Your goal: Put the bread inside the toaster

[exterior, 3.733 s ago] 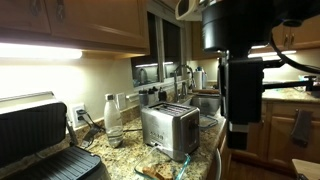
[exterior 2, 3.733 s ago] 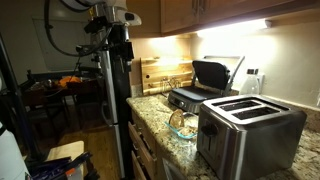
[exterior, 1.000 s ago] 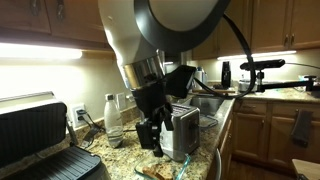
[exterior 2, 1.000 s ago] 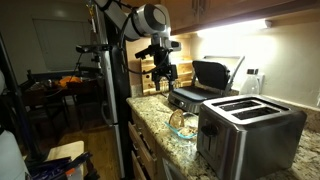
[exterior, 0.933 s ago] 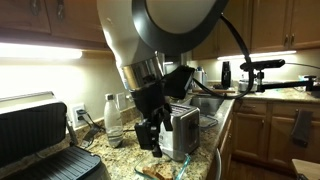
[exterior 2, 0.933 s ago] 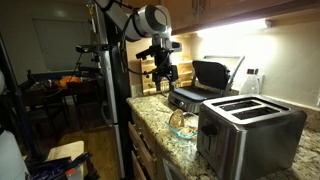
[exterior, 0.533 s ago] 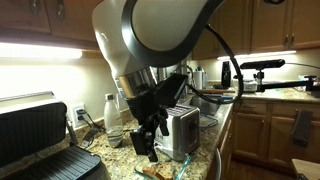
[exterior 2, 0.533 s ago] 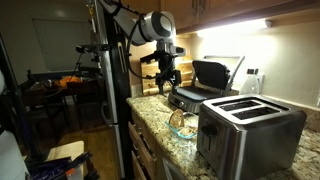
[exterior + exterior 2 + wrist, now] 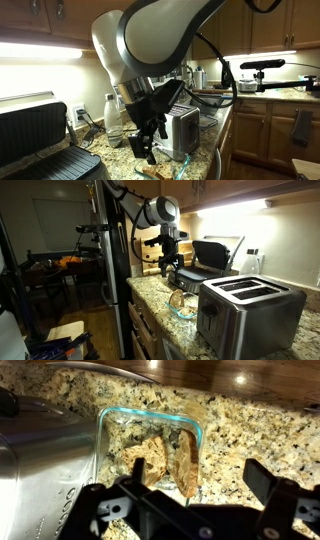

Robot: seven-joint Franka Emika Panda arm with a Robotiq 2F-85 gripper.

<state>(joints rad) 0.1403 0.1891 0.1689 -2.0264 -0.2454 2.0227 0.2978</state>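
Tan slices of bread (image 9: 183, 458) lie in a clear glass dish (image 9: 112, 422) on the granite counter; a bit of bread also shows in an exterior view (image 9: 155, 172). The brushed steel toaster (image 9: 250, 308) stands beside the dish and shows in both exterior views (image 9: 181, 130) and at the left of the wrist view (image 9: 35, 450). My gripper (image 9: 198, 478) is open and empty. It hangs above the dish, apart from the bread, with one finger over the dish and one over bare counter. It also shows in both exterior views (image 9: 145, 146) (image 9: 171, 266).
A black-and-silver contact grill (image 9: 30, 135) stands open on the counter, also seen in an exterior view (image 9: 205, 258). A clear water bottle (image 9: 112, 118) stands by the wall. A sink and faucet (image 9: 205, 95) lie beyond the toaster. The counter's front edge is near the dish (image 9: 182, 304).
The arm has swung lower and closer over the dish during the last second. The jaws stay open. The bread and toaster have not moved.
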